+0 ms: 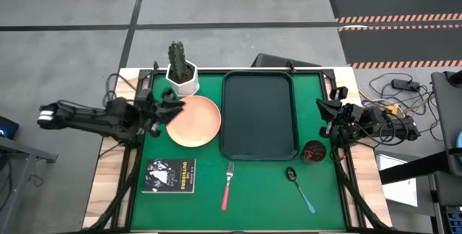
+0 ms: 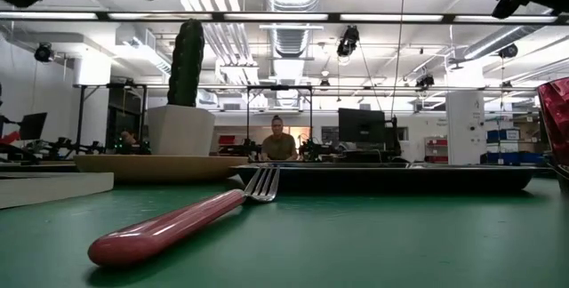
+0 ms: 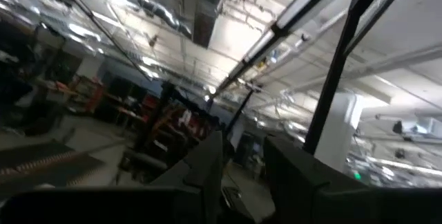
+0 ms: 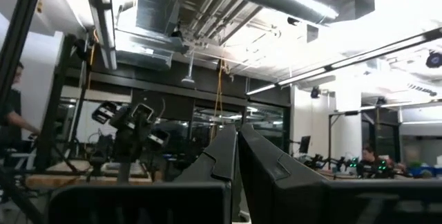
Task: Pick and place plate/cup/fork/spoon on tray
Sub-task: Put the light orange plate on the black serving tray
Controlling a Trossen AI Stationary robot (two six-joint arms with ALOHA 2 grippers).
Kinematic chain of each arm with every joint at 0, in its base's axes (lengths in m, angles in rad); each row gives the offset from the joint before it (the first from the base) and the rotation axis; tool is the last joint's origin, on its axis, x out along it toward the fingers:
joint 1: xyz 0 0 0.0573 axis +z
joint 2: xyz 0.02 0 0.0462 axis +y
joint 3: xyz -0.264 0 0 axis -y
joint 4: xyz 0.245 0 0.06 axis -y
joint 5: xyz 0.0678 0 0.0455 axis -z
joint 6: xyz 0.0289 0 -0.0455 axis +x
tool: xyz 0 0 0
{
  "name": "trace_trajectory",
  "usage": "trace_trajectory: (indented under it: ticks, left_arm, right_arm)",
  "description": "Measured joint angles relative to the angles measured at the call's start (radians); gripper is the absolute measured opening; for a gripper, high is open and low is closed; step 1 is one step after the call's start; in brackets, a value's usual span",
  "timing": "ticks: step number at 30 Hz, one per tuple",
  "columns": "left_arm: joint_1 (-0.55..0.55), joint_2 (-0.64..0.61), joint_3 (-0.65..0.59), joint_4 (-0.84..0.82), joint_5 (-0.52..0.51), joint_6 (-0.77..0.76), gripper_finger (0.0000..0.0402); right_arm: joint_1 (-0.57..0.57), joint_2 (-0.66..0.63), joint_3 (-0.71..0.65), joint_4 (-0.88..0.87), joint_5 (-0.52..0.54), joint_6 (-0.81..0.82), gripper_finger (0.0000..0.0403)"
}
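Note:
The peach-orange plate [image 1: 196,122] lies flat on the green mat, left of the dark tray [image 1: 260,115]. The dark red cup [image 1: 314,152] stands just off the tray's near right corner. The fork [image 1: 227,187] with the pink-red handle and the spoon [image 1: 299,188] with the light blue handle lie on the mat near the front edge. My left gripper [image 1: 172,106] hovers at the plate's left edge, its fingers a little apart [image 3: 243,169], holding nothing. My right gripper [image 1: 323,118] is shut [image 4: 237,162] and empty at the tray's right side, above the cup's far side.
A white pot with a cactus [image 1: 182,75] stands at the far left, just behind the plate. A black book [image 1: 171,175] lies at the near left. In the low view the fork [image 2: 178,221] lies in front of the plate [image 2: 151,165] and tray [image 2: 391,177]. A person sits far behind the table.

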Motion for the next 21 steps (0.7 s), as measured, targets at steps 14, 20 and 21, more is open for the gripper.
trace_trajectory:
  ticks: [14, 20, 21]
  left_arm:
    - [-0.213, 0.335, 0.412, -0.553, -0.154, -0.071, 0.0088]
    - [-0.257, 0.438, 0.567, -1.035, -0.202, -0.298, 0.0088]
    - [-0.261, 0.454, 0.586, -1.118, -0.201, -0.364, 0.0088]
  right_arm:
    - [0.0, 0.0, 0.0, -0.018, 0.001, 0.001, 0.0009]
    - [0.0, 0.0, 0.0, -0.024, 0.001, -0.006, 0.0009]
    - [0.0, 0.0, 0.0, -0.024, 0.001, -0.007, 0.0009]
